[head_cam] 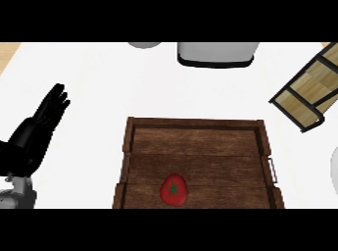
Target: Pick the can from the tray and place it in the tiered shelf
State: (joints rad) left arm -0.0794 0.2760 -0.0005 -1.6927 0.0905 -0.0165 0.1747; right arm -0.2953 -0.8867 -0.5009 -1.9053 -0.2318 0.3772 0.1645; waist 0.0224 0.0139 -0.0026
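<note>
In the tray (132, 162), near its front edge, the red can (174, 189) lies untouched, well apart from the shelf (312, 88) at upper right, while the left hand (45, 120) rests at the left, fingers straight and released, holding nothing; no right hand shows.

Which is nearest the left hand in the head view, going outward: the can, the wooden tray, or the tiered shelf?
From the left hand, resting open at the view's left edge:
1. Wooden tray, just to its right at the counter's middle.
2. Can, red, lying in the tray's near part.
3. Tiered shelf, far across at the upper right.
</note>
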